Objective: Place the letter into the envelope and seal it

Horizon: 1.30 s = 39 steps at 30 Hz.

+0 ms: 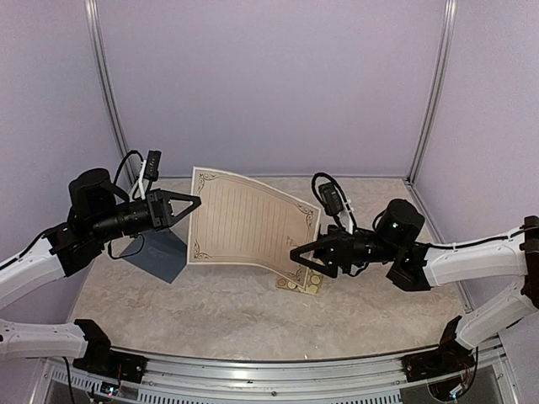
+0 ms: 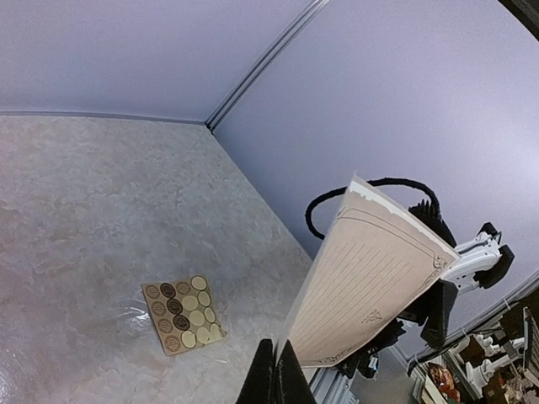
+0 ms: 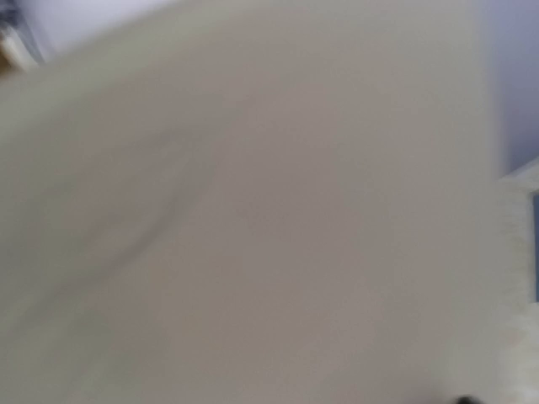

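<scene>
The left claw [image 1: 197, 202] is pinched shut on the letter [image 1: 248, 220] at its left edge, holding it off the table [image 1: 227, 311]. The sheet's long axis runs toward the right claw [image 1: 296, 257] — wide, nearest the lower right corner. The envelope [image 1: 160, 254] lies flat below the left claw — the nearer one.

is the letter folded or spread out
Spread out, not folded: the top view shows the letter as one full lined sheet, gently bowed, with no crease, pinched at its left edge by the left gripper.
</scene>
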Available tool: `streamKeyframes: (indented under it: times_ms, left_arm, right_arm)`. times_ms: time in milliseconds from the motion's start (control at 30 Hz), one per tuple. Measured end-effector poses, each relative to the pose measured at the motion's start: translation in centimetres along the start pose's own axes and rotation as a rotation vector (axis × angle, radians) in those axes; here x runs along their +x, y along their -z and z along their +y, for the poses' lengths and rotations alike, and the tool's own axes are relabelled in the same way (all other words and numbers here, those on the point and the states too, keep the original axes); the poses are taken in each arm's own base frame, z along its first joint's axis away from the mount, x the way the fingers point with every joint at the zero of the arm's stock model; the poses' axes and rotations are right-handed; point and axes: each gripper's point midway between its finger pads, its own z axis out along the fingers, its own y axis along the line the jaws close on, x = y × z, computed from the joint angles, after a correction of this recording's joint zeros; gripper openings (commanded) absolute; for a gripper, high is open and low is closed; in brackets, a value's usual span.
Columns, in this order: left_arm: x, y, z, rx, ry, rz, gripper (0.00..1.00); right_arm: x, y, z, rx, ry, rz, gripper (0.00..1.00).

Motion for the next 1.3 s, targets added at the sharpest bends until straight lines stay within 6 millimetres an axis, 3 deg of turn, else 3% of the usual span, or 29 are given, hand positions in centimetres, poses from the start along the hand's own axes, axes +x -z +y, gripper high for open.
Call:
streamKeyframes:
  times_ms: [167, 433, 667, 800, 933, 1300]
  left_arm:
    - [0.8, -0.2, -0.5, 0.037, 0.0, 0.031, 0.0]
    - [2.1, -1.1, -0.8, -0.005, -0.016, 0.036, 0.0]
    - [4.2, -3.1, 0.2, -0.092, 0.006, 0.058, 0.0]
    - [5.1, -4.2, 1.0, -0.135, 0.04, 0.059, 0.0]
    - [5.7, -5.2, 1.5, -0.16, 0.074, 0.051, 0.0]
    - [7.9, -7.9, 3.3, -0.208, 0.166, 0.061, 0.0]
  right_arm:
    - [-0.6, -0.4, -2.8, 0.145, -0.029, -0.013, 0.26]
    - [-1.9, -0.3, -7.6, 0.409, -0.095, -0.043, 0.04]
    - [-0.9, 0.2, -10.6, 0.555, -0.166, -0.038, 0.12]
    - [0.3, 0.1, -11.5, 0.576, -0.194, -0.016, 0.28]
    - [1.2, -0.2, -11.9, 0.58, -0.219, 0.003, 0.44]
    - [2.3, -1.6, -12.6, 0.58, -0.235, 0.039, 0.62]
